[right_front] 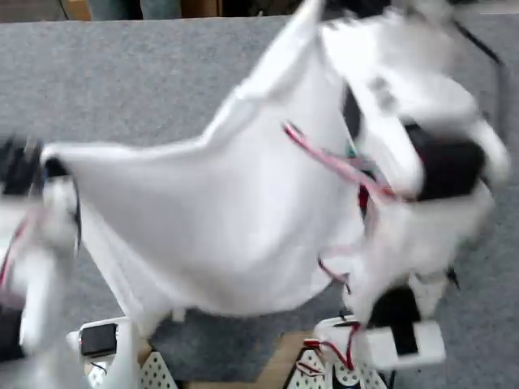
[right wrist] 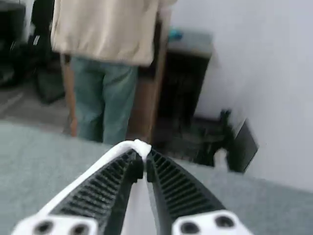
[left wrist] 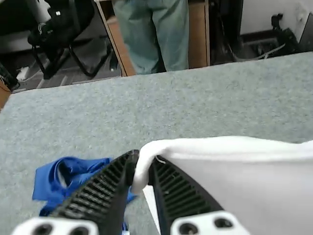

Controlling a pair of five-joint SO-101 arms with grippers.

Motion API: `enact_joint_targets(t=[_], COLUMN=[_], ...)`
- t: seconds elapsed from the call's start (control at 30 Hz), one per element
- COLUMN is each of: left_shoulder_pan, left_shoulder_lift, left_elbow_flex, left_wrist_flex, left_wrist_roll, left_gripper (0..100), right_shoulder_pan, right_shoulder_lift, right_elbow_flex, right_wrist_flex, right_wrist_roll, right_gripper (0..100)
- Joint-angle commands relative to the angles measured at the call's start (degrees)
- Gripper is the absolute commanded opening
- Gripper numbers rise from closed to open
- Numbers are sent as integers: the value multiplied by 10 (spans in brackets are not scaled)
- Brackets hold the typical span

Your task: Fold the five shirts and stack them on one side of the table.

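White cloth takes most of the high view: the white shirt [right_front: 235, 219] hangs spread in the air above the table, held at two places. The left gripper [left wrist: 142, 162] is clamped on one edge of it, and the right gripper [right wrist: 142, 155] pinches another bit. I judge this is the spreading step, before any fold. The next move should lay the shirt flat on the grey felt table [left wrist: 205, 93]. A crumpled blue shirt [left wrist: 68, 178] lies there near the left gripper, so the landing place must avoid it. Behind the table stands a black office chair [left wrist: 58, 29].
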Motion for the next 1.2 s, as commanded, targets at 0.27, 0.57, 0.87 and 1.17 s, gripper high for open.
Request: enact_joint_targets(t=[0.27, 0.57, 0.87, 1.17], left_shoulder_pan=[-31, -89, -79, 68], left_shoulder_lift=[346, 409, 408, 259], left_elbow_flex=[79, 33, 35, 204], left_wrist_flex=[-517, -431, -146, 3], left_wrist_roll=[-18, -18, -24, -102], left_gripper=[30, 30, 29, 29], right_shoulder_pan=[-27, -28, -18, -1], right_shoulder_lift=[356, 436, 441, 369], right_elbow_flex=[-18, -160, -227, -34], right_wrist_flex=[-298, -193, 111, 240], right_wrist_roll=[1, 0, 2, 76], right_gripper=[13, 13, 13, 13])
